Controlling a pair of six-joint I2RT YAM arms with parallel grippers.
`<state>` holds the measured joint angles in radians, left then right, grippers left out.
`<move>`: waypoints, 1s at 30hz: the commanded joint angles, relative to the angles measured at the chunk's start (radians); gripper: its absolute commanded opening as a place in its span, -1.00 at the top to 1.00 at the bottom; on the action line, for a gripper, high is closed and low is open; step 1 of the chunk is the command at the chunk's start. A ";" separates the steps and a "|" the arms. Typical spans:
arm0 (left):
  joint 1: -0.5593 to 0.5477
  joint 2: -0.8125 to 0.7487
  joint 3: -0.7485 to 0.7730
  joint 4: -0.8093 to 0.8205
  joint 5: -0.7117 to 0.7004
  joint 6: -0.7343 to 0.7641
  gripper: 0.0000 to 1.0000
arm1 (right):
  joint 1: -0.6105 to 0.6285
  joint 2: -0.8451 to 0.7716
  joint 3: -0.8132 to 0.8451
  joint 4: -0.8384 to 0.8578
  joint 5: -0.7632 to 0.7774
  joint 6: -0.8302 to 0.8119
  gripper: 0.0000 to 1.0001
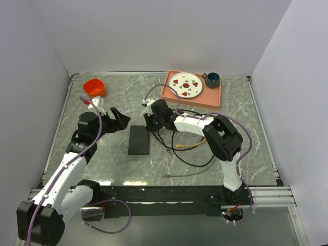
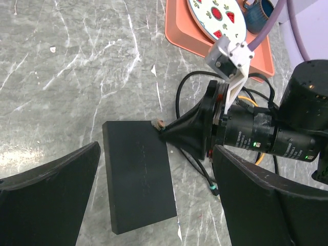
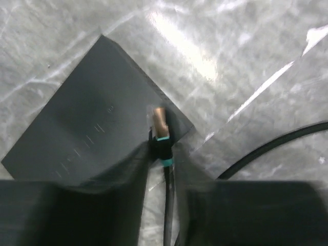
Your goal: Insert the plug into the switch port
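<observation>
Partly, end effector hides plug.

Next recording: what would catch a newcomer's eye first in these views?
The right pincer pinches a copper-tipped plug at the far right corner of the flat black box mid-table. The left pincer gapes open just left of it. At the far edge, a salmon tray carries a watermelon plate and blue mug; an orange cup sits far left.
</observation>
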<state>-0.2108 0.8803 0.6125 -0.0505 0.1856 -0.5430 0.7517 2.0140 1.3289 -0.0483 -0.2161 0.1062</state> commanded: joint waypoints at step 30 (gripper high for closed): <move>-0.203 -0.127 -0.011 0.225 0.408 0.061 -0.96 | -0.021 -0.880 -0.703 0.444 -0.554 -0.355 1.00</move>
<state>-0.3241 0.7509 0.5735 0.0956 0.4732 -0.5346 0.7414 1.2057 0.6510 0.2852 -0.6395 -0.1856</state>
